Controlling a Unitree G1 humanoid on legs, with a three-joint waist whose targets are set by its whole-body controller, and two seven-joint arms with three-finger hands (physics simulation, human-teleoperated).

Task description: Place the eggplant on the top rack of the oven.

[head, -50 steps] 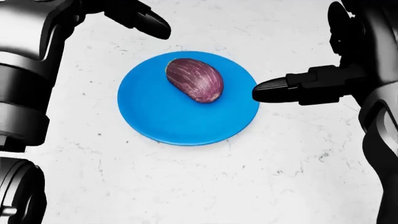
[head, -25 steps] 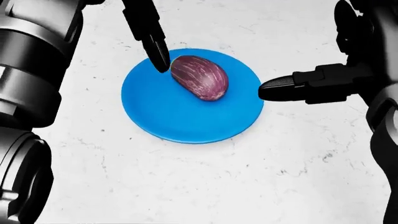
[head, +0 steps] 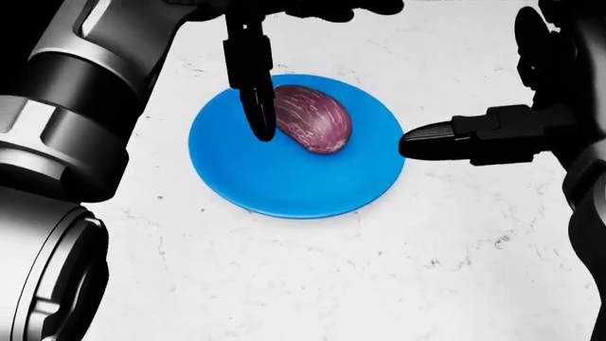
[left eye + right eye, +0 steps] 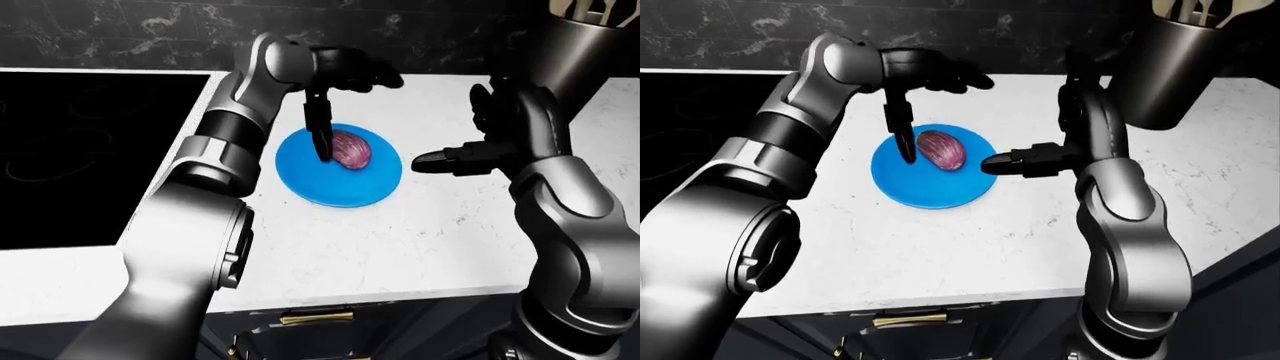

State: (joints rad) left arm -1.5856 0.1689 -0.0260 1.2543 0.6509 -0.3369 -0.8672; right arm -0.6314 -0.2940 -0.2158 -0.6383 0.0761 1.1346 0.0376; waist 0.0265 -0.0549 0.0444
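At the left of the head view the left hand (image 3: 270, 42) hangs over the plate (image 3: 284, 188), its fingers spread apart; one finger (image 3: 256, 92) points straight down and its tip stands just beside the left flank of the eggplant (image 3: 310, 118), perhaps touching it, though the view does not settle that. The eggplant lies on the upper half of the blue plate on the white bench (image 3: 379, 284), long axis slanting from upper left to lower right. Right of it, just off the plate's rim, the right hand (image 3: 474, 138) holds one finger level, aimed at the eggplant's lower end, its other fingers raised and parted, clamped on nothing. The left hand is the nearer, so the grasp likely falls to it, closing across the short axis.
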